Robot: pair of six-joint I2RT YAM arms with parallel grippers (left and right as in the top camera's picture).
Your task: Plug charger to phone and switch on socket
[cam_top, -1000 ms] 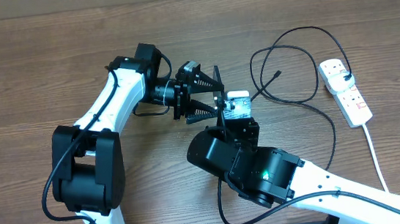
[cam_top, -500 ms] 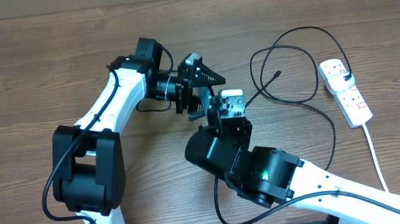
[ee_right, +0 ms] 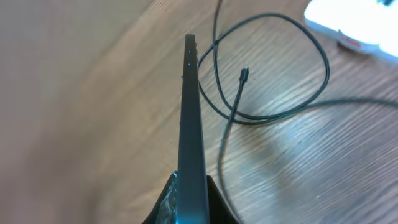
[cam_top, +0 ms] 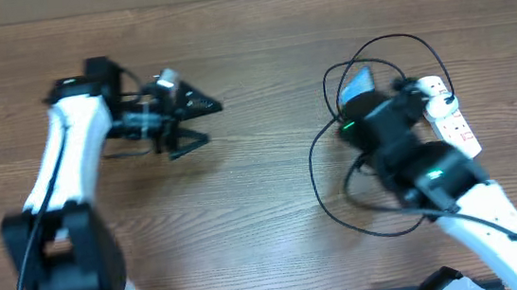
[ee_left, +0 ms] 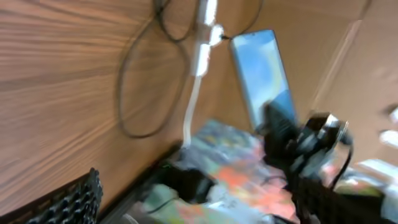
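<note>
My right hand (ee_right: 189,194) is clenched on the lower end of the phone (ee_right: 190,106), holding it edge-on and up off the tabletop (cam_top: 255,212). Past its top edge the charger (ee_right: 236,106) lies in loose loops, with its connector tip (ee_right: 245,73) free on the wood and near the phone's edge. From overhead the cable loops show on either side of my arm, so that side is crowded. The socket (cam_top: 463,133) lies just beside my arm, toward the right edge, and is partly hidden by it. My left hand (cam_top: 213,122) hangs well apart on the left, its fingers spread and empty, with bare wood between the two of us.
</note>
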